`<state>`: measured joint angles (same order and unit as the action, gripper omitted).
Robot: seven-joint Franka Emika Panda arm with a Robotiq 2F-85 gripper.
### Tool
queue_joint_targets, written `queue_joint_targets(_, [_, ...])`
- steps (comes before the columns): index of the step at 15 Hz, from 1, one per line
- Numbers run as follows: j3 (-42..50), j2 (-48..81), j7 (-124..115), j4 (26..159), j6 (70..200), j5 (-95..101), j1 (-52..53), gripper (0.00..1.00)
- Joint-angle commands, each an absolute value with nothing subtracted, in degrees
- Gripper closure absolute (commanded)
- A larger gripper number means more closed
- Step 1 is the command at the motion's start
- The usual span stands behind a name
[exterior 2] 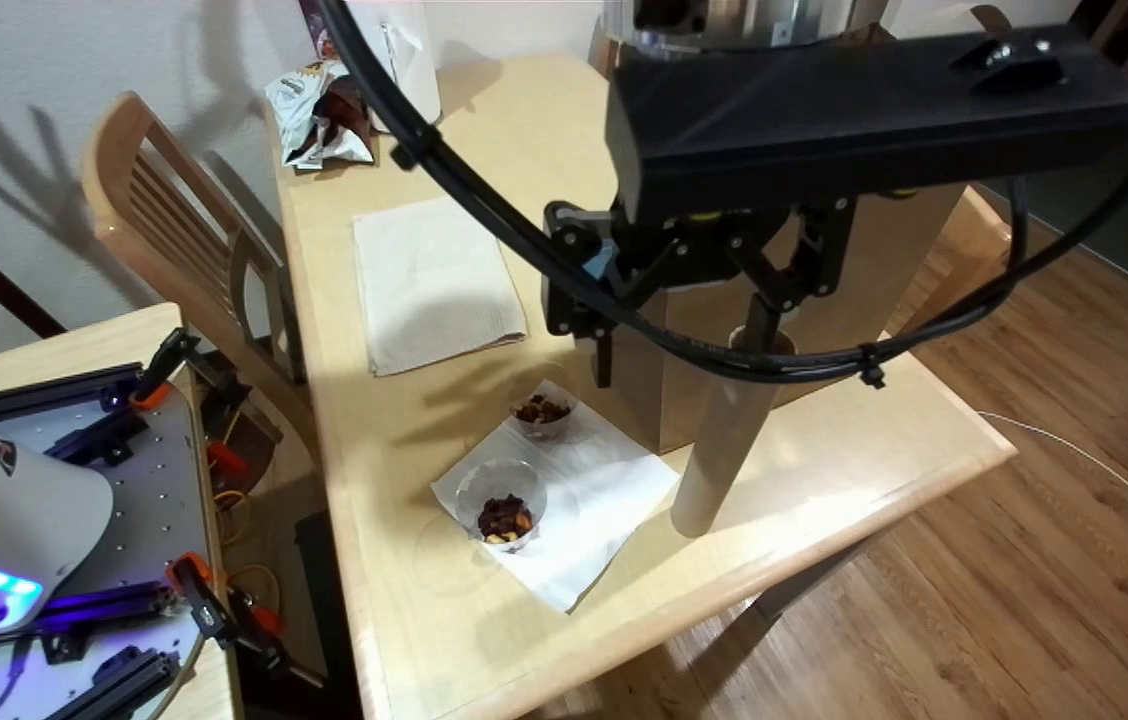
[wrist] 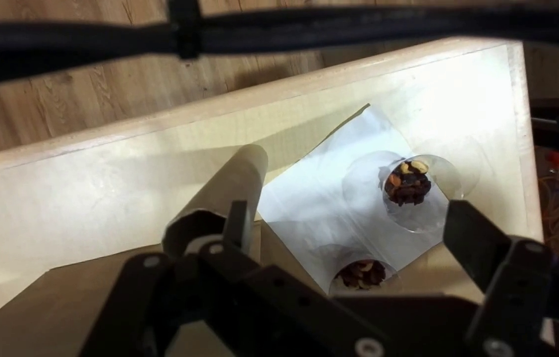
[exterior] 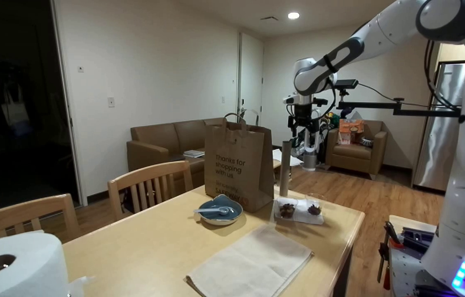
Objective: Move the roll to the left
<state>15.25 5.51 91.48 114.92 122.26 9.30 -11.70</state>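
A brown cardboard roll, a tall tube, stands upright near the table's end in both exterior views (exterior: 285,173) (exterior 2: 722,450). It also shows in the wrist view (wrist: 232,181), at left, with its top opening partly hidden by a finger. My gripper is open, its fingers wide apart, in the wrist view (wrist: 346,223) and in both exterior views (exterior: 296,134) (exterior 2: 684,345). It is above the table, with one finger at the tube's top rim. I cannot tell whether that finger touches the tube or is inside it. Nothing shows between the fingers.
A brown paper bag (exterior: 234,161) stands close beside the tube. Clear cups of nuts (exterior 2: 502,515) (exterior 2: 542,410) stand on a white napkin (exterior 2: 614,490). A blue bowl (exterior: 216,215), a cloth mat (exterior: 253,264) and a white paper roll (exterior: 30,264) are farther along the table.
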Motion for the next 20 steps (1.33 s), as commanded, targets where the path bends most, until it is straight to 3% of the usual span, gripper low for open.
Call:
queue_joint_targets(1, [14.02,8.89,96.56,111.13,118.74,6.98,-13.60,0.00])
queue_joint_targets(6, [13.98,8.20,90.49,111.43,117.04,10.08,-13.34,0.00])
queue_joint_targets(14, [11.34,11.21,107.42,111.10,120.74,7.28,-13.78,0.00])
queue_joint_targets(15, [11.33,11.66,108.14,110.97,120.08,7.32,-13.90,0.25])
queue_joint_targets(17, [11.50,12.13,109.19,110.98,119.57,7.65,-14.17,0.32])
queue_joint_targets(20, [11.68,12.75,110.66,111.31,119.53,7.93,-14.86,0.52])
